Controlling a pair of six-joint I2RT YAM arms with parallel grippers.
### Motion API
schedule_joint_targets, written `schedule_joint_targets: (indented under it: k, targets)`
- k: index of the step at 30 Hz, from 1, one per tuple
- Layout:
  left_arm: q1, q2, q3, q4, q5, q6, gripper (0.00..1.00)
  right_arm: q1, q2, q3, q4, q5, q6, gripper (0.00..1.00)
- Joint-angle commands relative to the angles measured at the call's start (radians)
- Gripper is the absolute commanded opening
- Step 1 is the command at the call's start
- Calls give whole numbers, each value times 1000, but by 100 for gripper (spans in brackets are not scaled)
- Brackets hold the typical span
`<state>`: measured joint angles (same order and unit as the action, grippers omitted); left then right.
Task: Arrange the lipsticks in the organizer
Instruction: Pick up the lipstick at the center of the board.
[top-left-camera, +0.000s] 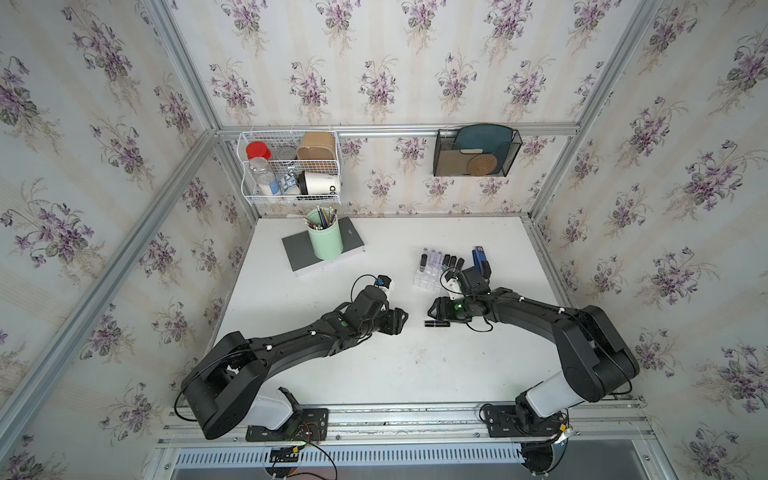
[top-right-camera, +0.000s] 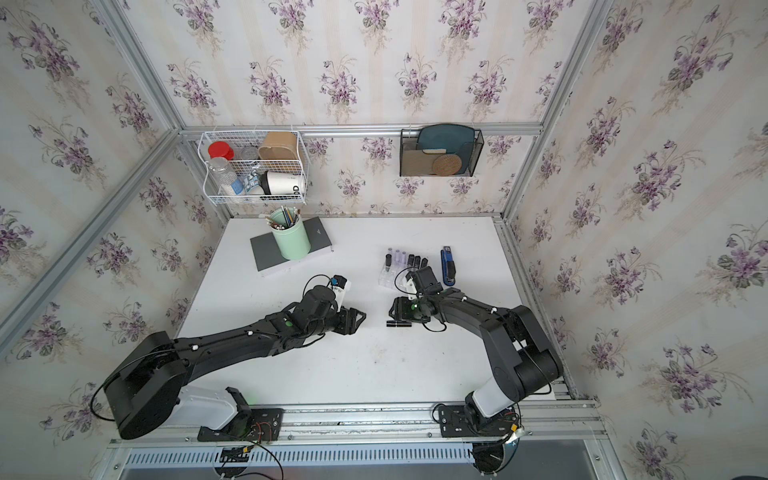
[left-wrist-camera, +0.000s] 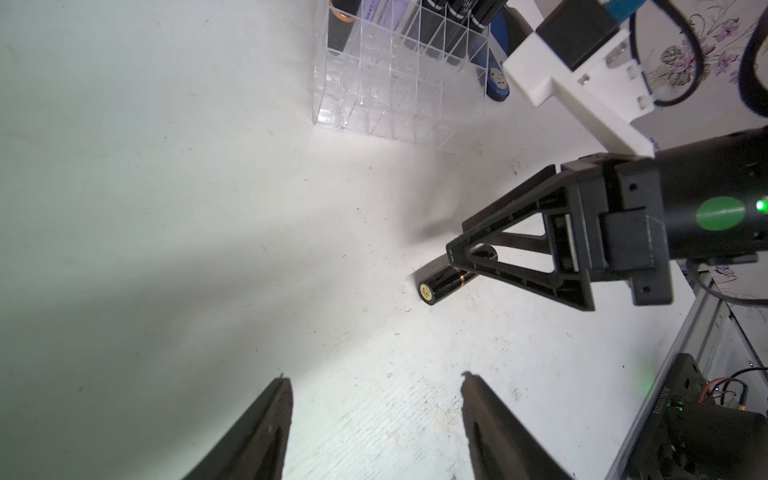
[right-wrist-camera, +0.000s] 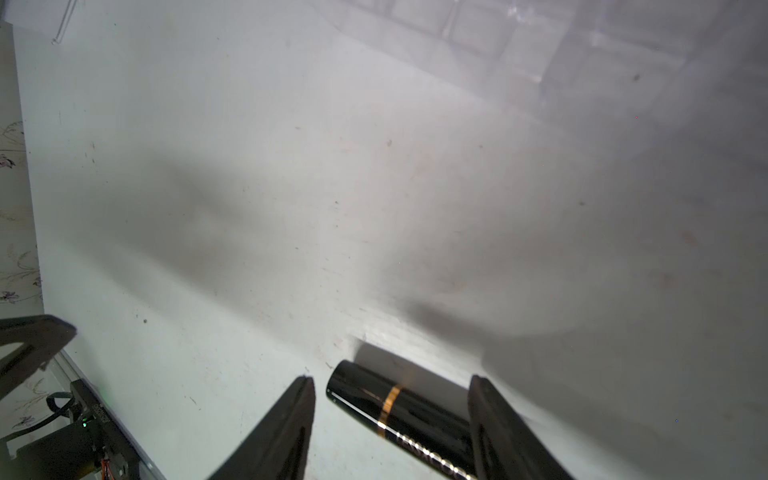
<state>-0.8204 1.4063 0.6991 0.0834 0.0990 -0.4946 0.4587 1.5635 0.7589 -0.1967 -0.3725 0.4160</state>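
Right wrist view had the right gripper with its fingers standing well apart. The loose black lipstick lay slantwise on the white table between them, gold band showing, not clamped. One end ran in close under a finger, and whether it touched there could not be told.

The left gripper was spread wide over bare tabletop with nothing in its jaws. It pointed toward that lipstick and was a little apart from it.

Beyond the right gripper stood the clear organizer. Seven more lipsticks were upright in its far cells: one black tube, the lilac tubes, then a row of three black tubes. A blue stapler lay just beside the organizer's right side. Well apart, at the far left of the table, a mint pen cup stood on a grey notebook.
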Motion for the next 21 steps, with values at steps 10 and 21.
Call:
schedule_joint_targets:
  k: [10,21]
  targets:
    - [0,2,0,15,-12,-2,68,69,-78,-51,-52,75,32,62]
    - [1,-28,-6,-16,-27,10,68,268,-10,46,-187,397,20,53]
